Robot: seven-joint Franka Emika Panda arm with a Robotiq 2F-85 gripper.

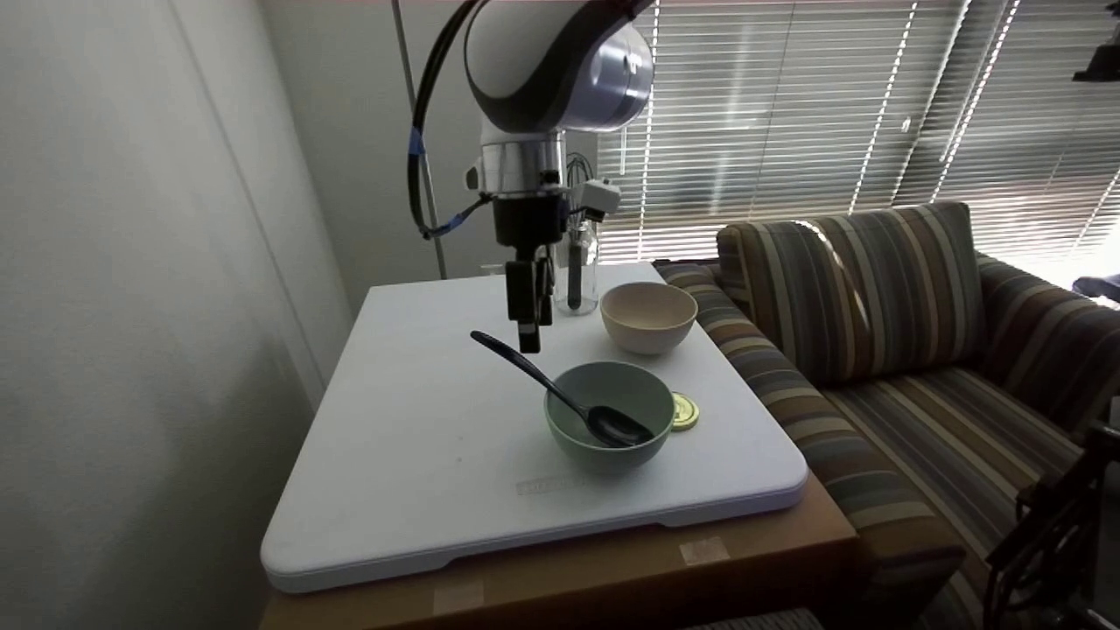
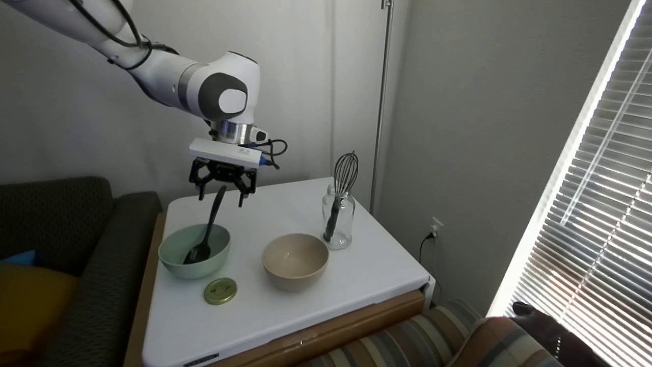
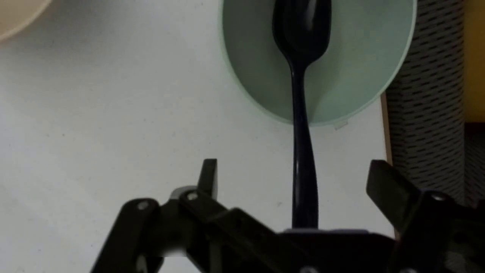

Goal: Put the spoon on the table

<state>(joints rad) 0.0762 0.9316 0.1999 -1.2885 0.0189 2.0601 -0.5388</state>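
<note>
The black spoon (image 1: 617, 426) leans in the green bowl (image 1: 604, 461), its head inside and its handle sticking out over the rim. The spoon (image 2: 198, 252) and the green bowl (image 2: 193, 271) also show in an exterior view. The bowl stands on the white table (image 1: 411, 420). My gripper (image 2: 221, 200) is open and empty, above the table near the handle's end. In the wrist view the spoon's handle (image 3: 303, 170) runs between the two spread fingers (image 3: 293, 165), touching neither; its end is hidden behind the gripper body.
A beige bowl (image 2: 295, 278) and a glass jar (image 2: 345, 229) holding a wire whisk (image 2: 346, 172) stand on the table. A gold lid (image 2: 220, 291) lies beside the green bowl. A striped sofa (image 1: 875, 420) adjoins one table side, a wall (image 1: 149, 350) the opposite side.
</note>
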